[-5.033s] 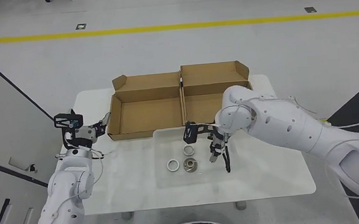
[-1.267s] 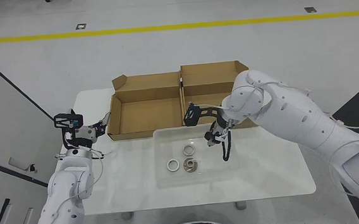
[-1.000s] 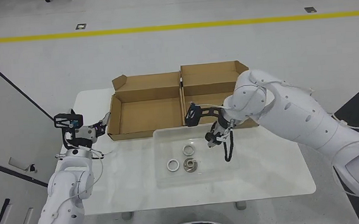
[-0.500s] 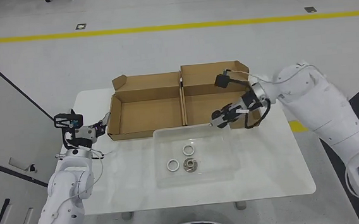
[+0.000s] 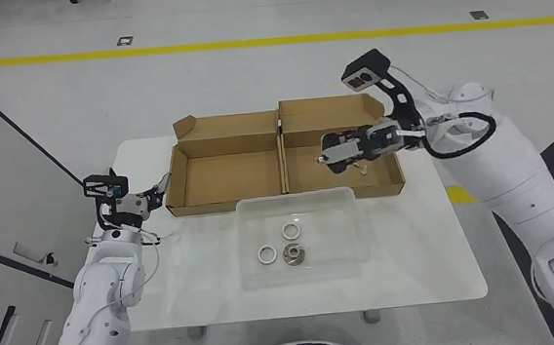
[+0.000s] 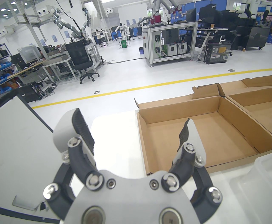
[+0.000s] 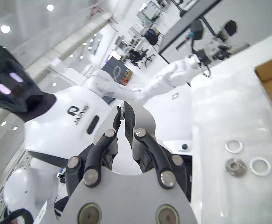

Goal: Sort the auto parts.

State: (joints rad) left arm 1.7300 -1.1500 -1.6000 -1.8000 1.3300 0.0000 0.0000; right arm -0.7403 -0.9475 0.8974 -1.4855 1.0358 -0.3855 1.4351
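Note:
My right gripper (image 5: 327,155) hangs high above the clear plastic tray, shut on a small threaded metal bolt (image 7: 121,111) pinched at its fingertips (image 7: 128,114). In front of the boxes, the clear plastic tray (image 5: 344,238) holds two white rings (image 5: 290,230) (image 5: 264,255) and a grey metal flanged part (image 5: 294,254). The right wrist view has the same rings (image 7: 233,146) (image 7: 258,163) and metal part (image 7: 235,165) below. My left gripper (image 5: 156,192) stands open and empty at the table's left side, just beside the left cardboard box (image 5: 226,176).
Both open boxes sit side by side at the table's back, flaps up; the left box (image 6: 212,135) has a bare floor. The white table (image 5: 411,260) has free room to the right of the tray and at the front left. A grey panel (image 5: 14,183) stands left of the table.
My right gripper rose out of the tray with the bolt, nearly straight up, the wrist turning up. The left arm stayed still.

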